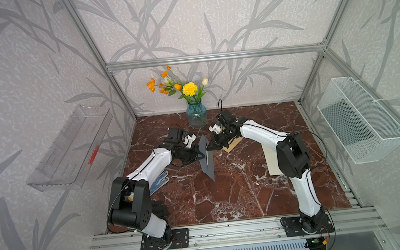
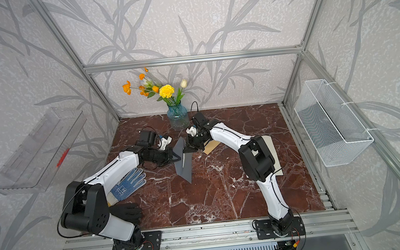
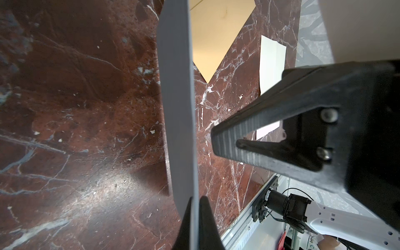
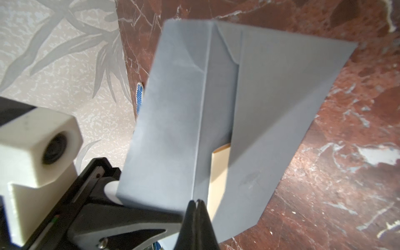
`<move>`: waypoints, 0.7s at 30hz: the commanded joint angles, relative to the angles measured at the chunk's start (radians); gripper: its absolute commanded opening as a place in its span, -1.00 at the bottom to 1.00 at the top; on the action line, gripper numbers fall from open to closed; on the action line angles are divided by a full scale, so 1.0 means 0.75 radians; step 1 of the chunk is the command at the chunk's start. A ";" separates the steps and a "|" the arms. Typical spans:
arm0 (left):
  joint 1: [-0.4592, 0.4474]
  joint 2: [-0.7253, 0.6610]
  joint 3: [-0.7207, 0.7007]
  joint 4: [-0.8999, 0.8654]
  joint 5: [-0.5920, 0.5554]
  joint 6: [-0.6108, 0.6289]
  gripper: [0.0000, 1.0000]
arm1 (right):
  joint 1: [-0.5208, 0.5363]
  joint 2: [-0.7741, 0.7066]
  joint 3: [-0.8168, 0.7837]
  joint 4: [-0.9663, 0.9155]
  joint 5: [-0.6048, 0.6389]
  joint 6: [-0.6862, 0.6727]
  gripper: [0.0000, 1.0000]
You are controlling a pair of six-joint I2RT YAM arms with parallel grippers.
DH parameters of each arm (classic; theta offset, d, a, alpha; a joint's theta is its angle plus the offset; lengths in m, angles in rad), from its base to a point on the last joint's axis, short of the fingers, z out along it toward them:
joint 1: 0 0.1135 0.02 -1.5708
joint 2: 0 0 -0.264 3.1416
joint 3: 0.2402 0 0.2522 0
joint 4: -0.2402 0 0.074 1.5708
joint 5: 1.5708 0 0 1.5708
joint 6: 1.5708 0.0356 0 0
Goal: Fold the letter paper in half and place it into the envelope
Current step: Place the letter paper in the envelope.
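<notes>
The grey envelope point(image 1: 207, 160) point(image 2: 184, 162) stands on edge over the middle of the red-brown marble surface point(image 1: 226, 198), held by the left arm. The left end effector point(image 1: 200, 155) point(image 2: 179, 157) is clenched on one grey panel, which runs edge-on out from between its tips in its own wrist view point(image 3: 194, 207). The right end effector point(image 1: 208, 147) point(image 2: 186, 150) is shut at the beige paper in the envelope's opening from the opposite side, its tips meeting at the fold line point(image 4: 195, 202). In the right wrist view the envelope point(image 4: 173, 129) spreads into two grey panels, and a beige strip point(image 4: 218, 173) shows in the gap between them. Whether the envelope's lower corner touches the surface cannot be told. A tan paper point(image 1: 233, 144) lies flat just behind the right end effector, and a cream sheet point(image 1: 271, 158) lies under the right arm. The blue-dotted glove point(image 2: 127, 185) by the left arm carries a mark too small to read.
</notes>
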State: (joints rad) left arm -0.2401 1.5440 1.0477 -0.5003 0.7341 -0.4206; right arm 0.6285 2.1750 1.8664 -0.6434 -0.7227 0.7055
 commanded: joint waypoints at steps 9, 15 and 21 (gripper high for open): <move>0.001 -0.024 0.024 0.007 -0.005 -0.007 -1.00 | 0.038 0.096 0.127 -0.173 0.121 -0.082 -1.00; -0.001 -0.023 0.020 0.012 -0.006 -0.012 -1.00 | 0.038 0.065 0.030 -0.091 0.107 -0.082 -1.00; -0.001 -0.022 0.018 0.010 -0.005 -0.011 -1.00 | 0.039 0.095 0.015 -0.083 0.108 -0.082 -1.00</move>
State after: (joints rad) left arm -0.2401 1.5440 1.0477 -0.5003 0.7338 -0.4232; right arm 0.6544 2.2272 1.8820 -0.7174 -0.6506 0.6594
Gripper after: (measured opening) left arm 0.048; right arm 0.046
